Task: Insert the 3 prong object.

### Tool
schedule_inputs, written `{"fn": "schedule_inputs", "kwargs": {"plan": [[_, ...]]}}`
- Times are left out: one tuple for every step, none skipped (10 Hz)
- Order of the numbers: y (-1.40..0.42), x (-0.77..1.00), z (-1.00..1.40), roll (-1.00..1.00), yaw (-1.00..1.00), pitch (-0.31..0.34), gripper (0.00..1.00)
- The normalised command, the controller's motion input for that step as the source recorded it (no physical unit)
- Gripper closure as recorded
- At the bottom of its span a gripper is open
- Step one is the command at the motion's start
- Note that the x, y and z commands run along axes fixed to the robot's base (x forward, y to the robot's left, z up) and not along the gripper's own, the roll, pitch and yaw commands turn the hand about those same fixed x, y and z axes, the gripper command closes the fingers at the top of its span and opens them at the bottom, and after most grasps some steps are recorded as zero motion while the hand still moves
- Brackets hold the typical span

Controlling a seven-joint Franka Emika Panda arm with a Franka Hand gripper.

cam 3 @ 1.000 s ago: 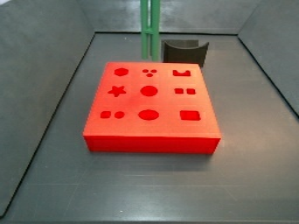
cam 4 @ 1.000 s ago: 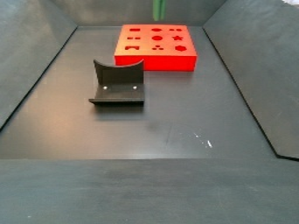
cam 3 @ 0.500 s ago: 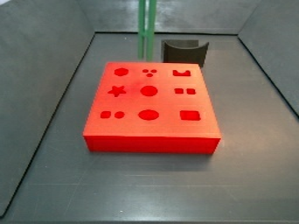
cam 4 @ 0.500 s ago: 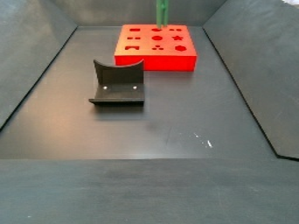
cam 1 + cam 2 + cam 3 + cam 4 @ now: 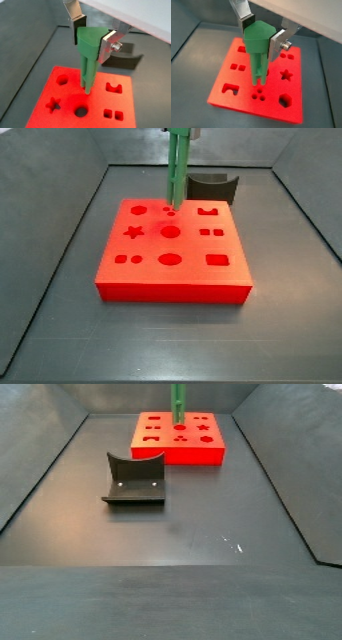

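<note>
My gripper is shut on the wide top of the 3 prong object, a long green piece that hangs down over the red block. Both wrist views show the grip. In a wrist view the prongs end just above the block's three small round holes. In both side views the green piece comes down from the top edge onto the far part of the red block. The gripper itself just shows its fingertips at the top edge of one side view.
The dark fixture stands on the grey floor apart from the red block; it also shows behind the block in a side view and in a wrist view. Grey walls surround the floor.
The green piece has moved from behind the red block's far edge to over its top, and its lower end now sits lower, near the three small holes.
</note>
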Motion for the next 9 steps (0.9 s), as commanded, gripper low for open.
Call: {"fn": "schedule_inputs", "kwargs": {"plan": [[0.02,0.13,0.0,-0.06,-0.93,0.004,1.0],[0.08,0.22,0.0,-0.06,-0.88,0.004,1.0],[0.26,0.24,0.0,-0.11,-0.53,0.019,1.0],[0.0,0.0,0.0,-0.01,0.0,0.0,1.0],[0.05,0.07,-0.03,-0.13,0.05,-0.059,1.0],[0.17,0.1,-0.07,-0.1,0.0,-0.074,1.0],[0.23,0.07,-0.04,-0.06,0.0,-0.017,1.0],[0.25,0.07,0.0,-0.04,-0.19,0.0,1.0],[0.0,0.0,-0.1,0.0,-0.33,-0.001,1.0]]}}
